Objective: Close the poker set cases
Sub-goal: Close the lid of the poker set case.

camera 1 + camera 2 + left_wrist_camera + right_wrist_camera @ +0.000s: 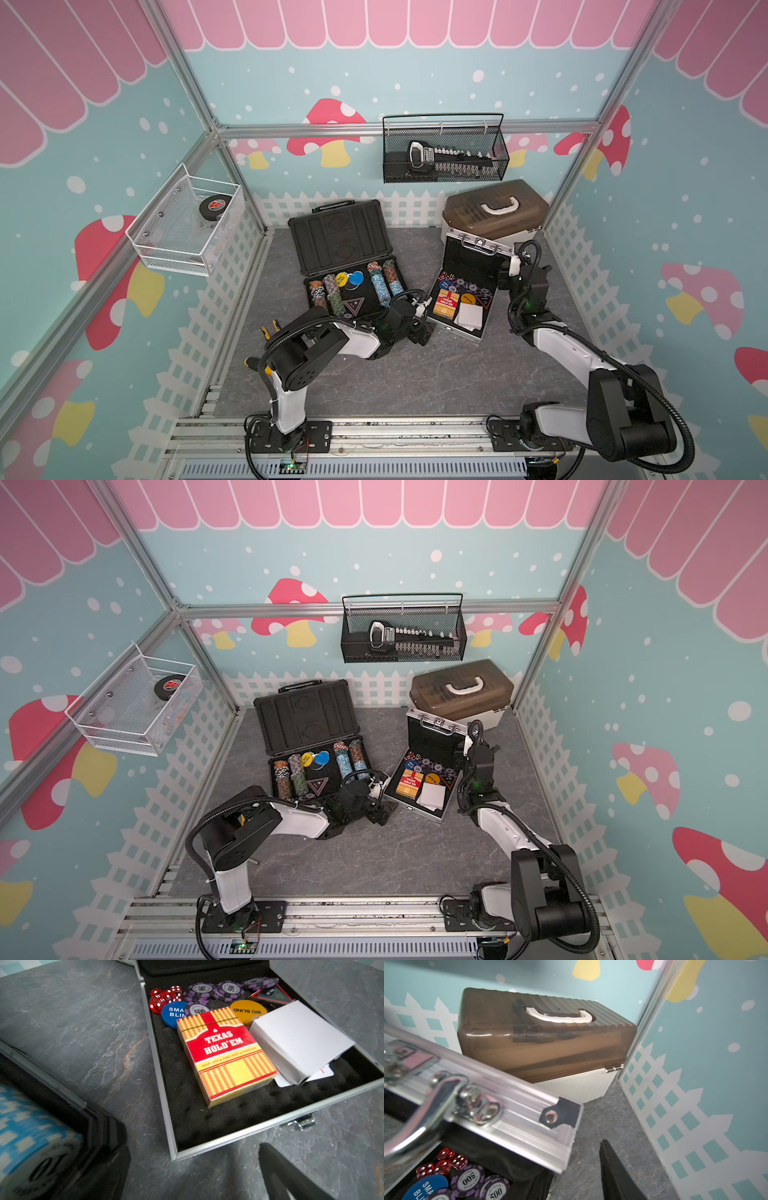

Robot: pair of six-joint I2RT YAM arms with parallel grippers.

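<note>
So far: nothing is closed; both lids are seen raised, and both lids remain to be lowered and latched.
Black one: large black ribbed plastic case (340, 239), placed at 11 o'clock on the grey marble-look tabletop (415, 382); its lid is leaned back, with moulded recesses inside.
Black one, contents: striped round poker chip stacks (380, 282) are laid in rows; they look hard and smooth-edged.
Silver one: small ribbed aluminium case (469, 266), placed at 2 o'clock; its lid is raised near upright. A chrome handle (425, 1105), riveted corner plates and black foam lining are noted.
Silver one, contents: glossy red-and-yellow card box (226, 1055), creased white paper box (299, 1041), translucent red dice (164, 998) and purple chips (226, 991) are loosely piled.
Left gripper (420, 332): set low between the two cases. Only one black finger (286, 1172) is shown, but the gripper is open; nothing is seen held.
Right gripper (504, 277): set at the 3 o'clock edge of the silver lid. One finger (612, 1167) is shown just outside the lid corner and the other is hidden, so a grip on the lid cannot be told.
Bystander: white ribbed storage box with brown translucent lid (494, 208), at 1 o'clock behind the silver one; not judged part of the task.
</note>
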